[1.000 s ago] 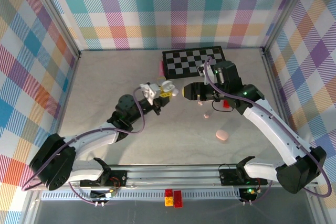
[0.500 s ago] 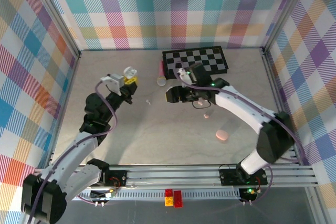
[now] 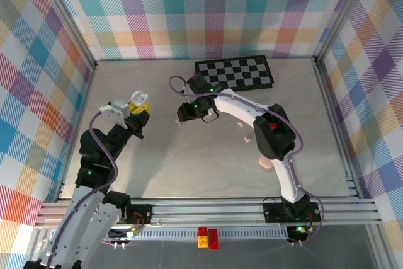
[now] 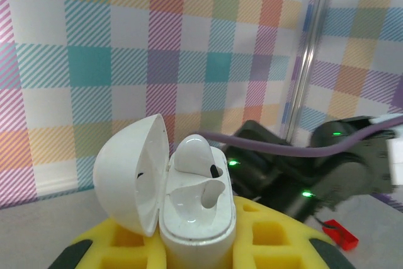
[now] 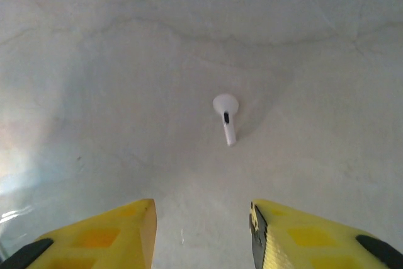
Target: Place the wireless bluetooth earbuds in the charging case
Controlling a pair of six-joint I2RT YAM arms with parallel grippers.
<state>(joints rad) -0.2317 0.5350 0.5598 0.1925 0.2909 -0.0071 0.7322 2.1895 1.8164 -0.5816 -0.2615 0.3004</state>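
Observation:
My left gripper is raised at the left and shut on the white charging case, which stands upright between its yellow pads. The lid is swung open to the left. One white earbud sits in the far slot and the near slot is empty. My right gripper hangs open, pointing down at the table, with nothing between its yellow fingers. A second white earbud lies on the table just ahead of them, untouched. From above, the right gripper is at mid-table, left of the checkerboard.
A black-and-white checkerboard lies at the back. A pink case rests beside the right arm's lower link, with a small pink earbud beyond it. A small red block lies near the right arm. The enclosure's checked walls stand on three sides.
The left arm drew back to the left with the open case in its grip. The right arm swept left across the table to above the white earbud, and its jaws narrowed.

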